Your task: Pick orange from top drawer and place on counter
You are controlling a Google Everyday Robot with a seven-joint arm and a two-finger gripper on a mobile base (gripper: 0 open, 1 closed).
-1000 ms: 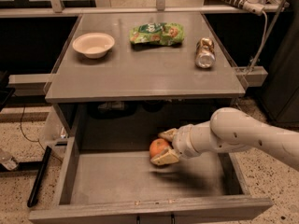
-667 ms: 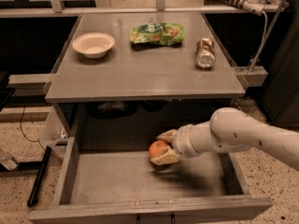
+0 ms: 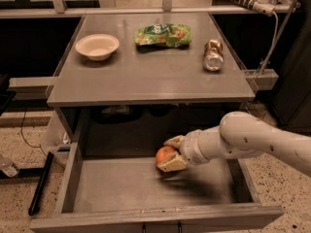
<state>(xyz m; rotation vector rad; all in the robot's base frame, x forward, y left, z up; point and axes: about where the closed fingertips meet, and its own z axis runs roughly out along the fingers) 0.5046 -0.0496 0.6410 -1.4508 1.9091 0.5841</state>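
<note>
One white robot arm (image 3: pixel 252 142) reaches in from the right into the open top drawer (image 3: pixel 121 186), which is pulled out below the counter (image 3: pixel 150 76). The gripper (image 3: pixel 170 153) sits toward the back of the drawer, right of centre, w/ its two pale fingers (image 3: pixel 171 164) closed on the orange (image 3: pixel 164 155), one above the fruit and one below. Can't tell if the orange rests on the drawer floor or hangs just clear of it. By its looks the orange is light, firm, round & smooth-skinned, so it may roll or slip. A hold across its widest part, approx. as now, seems safest, w/o hard squeezing. The drawer is grey, flat-bottomed and low-walled. The counter is flat matte grey, w/ a white bowl (image 3: pixel 97 46) back left, a green snack bag (image 3: pixel 163 34) back centre & a can (image 3: pixel 213 55) lying on its side at right. Its front half looks free for setting the fruit down. Speckled floor, dark cabinets behind.
</note>
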